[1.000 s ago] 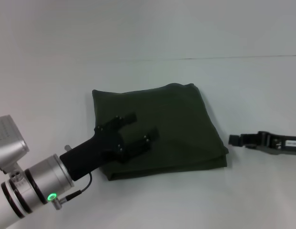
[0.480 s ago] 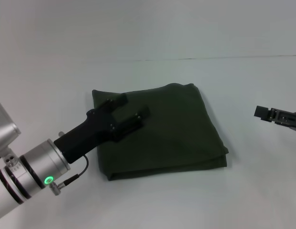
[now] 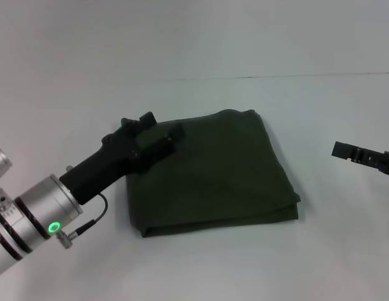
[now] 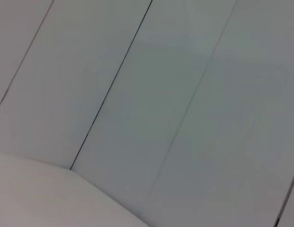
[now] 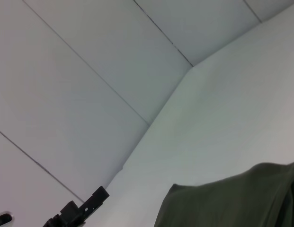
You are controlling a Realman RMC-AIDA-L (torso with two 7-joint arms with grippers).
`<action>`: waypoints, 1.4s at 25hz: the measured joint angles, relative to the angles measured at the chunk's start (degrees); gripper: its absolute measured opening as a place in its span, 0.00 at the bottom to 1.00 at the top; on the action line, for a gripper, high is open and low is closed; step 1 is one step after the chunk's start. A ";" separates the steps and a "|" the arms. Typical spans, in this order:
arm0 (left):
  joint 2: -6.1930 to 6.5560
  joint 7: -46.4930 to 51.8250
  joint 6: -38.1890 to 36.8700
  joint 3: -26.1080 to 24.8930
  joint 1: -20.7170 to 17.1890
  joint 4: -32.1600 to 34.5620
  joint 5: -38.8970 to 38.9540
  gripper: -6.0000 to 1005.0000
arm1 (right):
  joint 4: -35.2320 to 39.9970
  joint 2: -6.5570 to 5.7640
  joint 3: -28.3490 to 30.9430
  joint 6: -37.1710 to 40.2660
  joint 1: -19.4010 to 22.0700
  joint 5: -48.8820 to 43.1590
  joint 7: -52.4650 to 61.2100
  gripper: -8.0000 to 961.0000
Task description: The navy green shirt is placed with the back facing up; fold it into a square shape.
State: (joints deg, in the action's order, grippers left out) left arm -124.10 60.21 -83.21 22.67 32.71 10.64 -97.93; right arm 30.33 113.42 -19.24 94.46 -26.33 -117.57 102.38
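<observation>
Nearest in the head view, the left arm's silver forearm is cut off at the frame corner. It reaches up and forward at a slant, ending in the left gripper (image 3: 158, 130), which sits over the far-left corner region of the navy green shirt (image 3: 225, 169) with its two fingers spread apart and nothing between them. The shirt lies folded into a rough square on the white table (image 3: 200, 269), layered edges showing along its near side. Farther right, well apart from the shirt, only the tip of the right gripper (image 3: 354, 152) shows at the frame edge; whether it is spread or pressed together cannot be told. The right wrist view catches a shirt edge (image 5: 241, 198) and the left gripper's tip (image 5: 83, 208) far off.
</observation>
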 joint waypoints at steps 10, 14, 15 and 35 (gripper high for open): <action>0.03 3.42 6.02 0.00 1.44 1.74 2.30 0.90 | 0.09 0.44 1.36 -0.32 1.33 0.05 -2.55 0.96; 0.09 4.18 6.86 0.20 1.80 1.76 2.32 0.90 | 0.09 0.55 0.87 -2.46 1.46 -0.65 -2.62 0.96; 0.09 4.18 6.76 0.29 1.81 1.76 2.32 0.90 | 0.09 0.61 0.76 -3.18 1.48 -0.95 -2.62 0.96; 0.08 3.67 5.98 0.24 -0.43 2.17 2.33 0.90 | -0.45 0.66 -5.96 -10.93 -0.44 -3.72 5.05 0.46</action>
State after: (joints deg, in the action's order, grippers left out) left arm -124.02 63.88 -77.23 22.91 32.29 12.81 -95.61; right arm 29.87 114.09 -25.20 83.53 -26.78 -121.29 107.43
